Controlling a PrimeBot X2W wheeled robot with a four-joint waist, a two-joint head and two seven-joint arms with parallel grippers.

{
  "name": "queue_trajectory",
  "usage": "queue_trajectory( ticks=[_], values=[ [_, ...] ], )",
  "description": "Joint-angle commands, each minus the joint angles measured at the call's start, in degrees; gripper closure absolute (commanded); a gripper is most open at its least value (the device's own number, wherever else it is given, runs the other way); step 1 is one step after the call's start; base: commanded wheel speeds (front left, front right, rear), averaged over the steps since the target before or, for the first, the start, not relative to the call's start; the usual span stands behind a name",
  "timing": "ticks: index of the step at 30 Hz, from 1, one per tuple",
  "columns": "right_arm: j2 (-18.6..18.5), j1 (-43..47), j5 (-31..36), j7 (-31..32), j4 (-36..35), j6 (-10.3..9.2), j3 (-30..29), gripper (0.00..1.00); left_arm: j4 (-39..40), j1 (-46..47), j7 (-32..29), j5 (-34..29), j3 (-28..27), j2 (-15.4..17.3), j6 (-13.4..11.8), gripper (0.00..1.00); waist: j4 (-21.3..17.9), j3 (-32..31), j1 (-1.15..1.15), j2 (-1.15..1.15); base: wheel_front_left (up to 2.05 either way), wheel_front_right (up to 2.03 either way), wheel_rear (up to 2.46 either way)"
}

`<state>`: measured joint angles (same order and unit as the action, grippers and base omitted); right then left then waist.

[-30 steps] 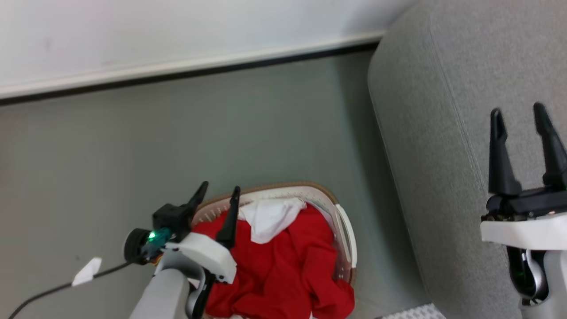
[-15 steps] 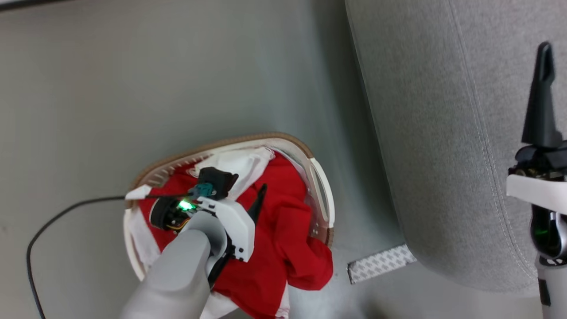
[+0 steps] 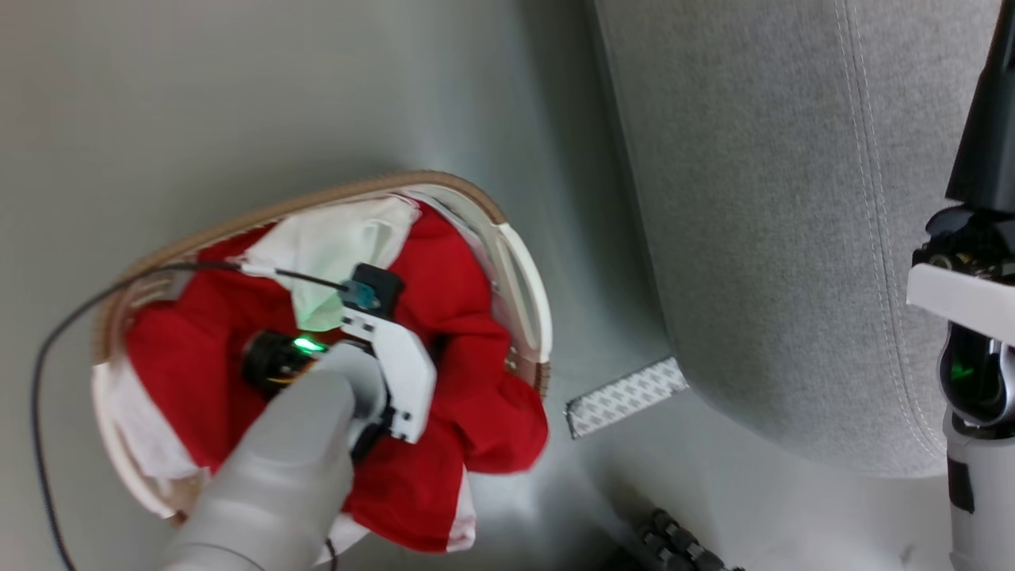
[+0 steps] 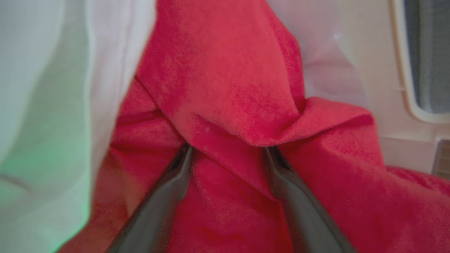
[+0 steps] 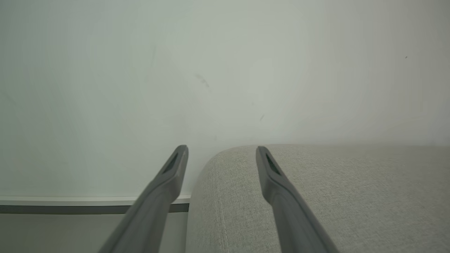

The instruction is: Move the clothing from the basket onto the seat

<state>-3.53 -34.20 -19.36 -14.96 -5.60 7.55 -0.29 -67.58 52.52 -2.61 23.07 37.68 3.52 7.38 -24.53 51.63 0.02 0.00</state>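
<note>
Your left pincer (image 4: 228, 150) is down in the basket (image 3: 519, 277) with its two fingers apart. Their tips are sunk into the red clothing (image 3: 468, 301), and a raised fold of that fabric lies between them. The fold is not pinched: the fingers touch cloth on both sides but stand wide of each other. From the head camera the white wrist housing covers the fingers, and the black cable (image 3: 79, 309) trails off over the basket rim to the floor (image 3: 238, 95).

Your right pincer (image 5: 221, 148) hangs with its fingers parted and holds nothing. It is above the rounded edge of the grey sofa (image 3: 753, 238), with the pale wall (image 5: 211, 70) behind it.

The clothing lies heaped in the basket, one red corner spilling over the rim on the sofa side, beside a white cloth (image 3: 341, 246). The basket stands on the floor just beside the sofa.

Half a second ago one left finger still showed above the fabric in the head view; now the wrist sits lower and both fingers are hidden there. The head camera has tipped further down since then, so the basket and sofa only appear shifted.
</note>
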Motion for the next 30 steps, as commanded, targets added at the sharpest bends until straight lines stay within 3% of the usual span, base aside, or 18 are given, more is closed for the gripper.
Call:
queue_trajectory(
  ticks=[1, 9, 14, 15, 23, 30],
  values=[
    [0.5, -1.3, -0.8, -0.2, -0.8, -0.12, -0.2, 0.0, -1.6, 1.3, -1.3, 0.5, 0.8, 1.1, 0.2, 0.0, -2.0, 2.3, -0.02, 0.0, 0.0, 0.0, 0.0],
    [0.8, -0.7, -3.3, -0.2, -3.2, -0.12, -0.6, 0.0, -5.2, 2.8, -7.8, -0.4, 4.1, 1.4, 0.2, 0.0, -1.6, 3.5, -0.02, 0.0, 0.0, 0.0, 0.0],
    [0.8, -0.7, -3.6, -0.2, -3.7, -0.12, -0.2, 0.0, -4.4, 2.9, -7.7, 1.2, 5.5, 1.1, 0.2, 0.0, -1.5, 3.7, -0.02, 0.0, 0.0, 0.0, 0.0],
    [0.8, -0.8, -3.6, -0.2, -3.6, -0.12, -0.1, 0.0, -4.1, 3.0, -7.2, 1.7, 5.7, 1.2, 0.2, 1.0, -1.5, 3.6, -0.02, 0.0, 0.0, 0.0, 0.0],
    [0.7, -2.2, -3.9, -0.2, -1.9, -0.12, 0.8, 0.0, -2.7, 3.1, -1.4, 5.1, 6.9, 2.8, 0.2, 1.0, -2.1, 1.2, -0.02, 0.0, 0.0, 0.0, 0.0],
    [0.7, 0.0, -0.2, -0.2, -0.6, -0.12, 0.1, 0.0, 0.1, -0.2, 3.7, 8.8, 9.3, 1.0, 0.2, 1.0, 1.7, -7.2, -0.02, 0.0, 0.0, 0.0, 0.0]
  ],
)
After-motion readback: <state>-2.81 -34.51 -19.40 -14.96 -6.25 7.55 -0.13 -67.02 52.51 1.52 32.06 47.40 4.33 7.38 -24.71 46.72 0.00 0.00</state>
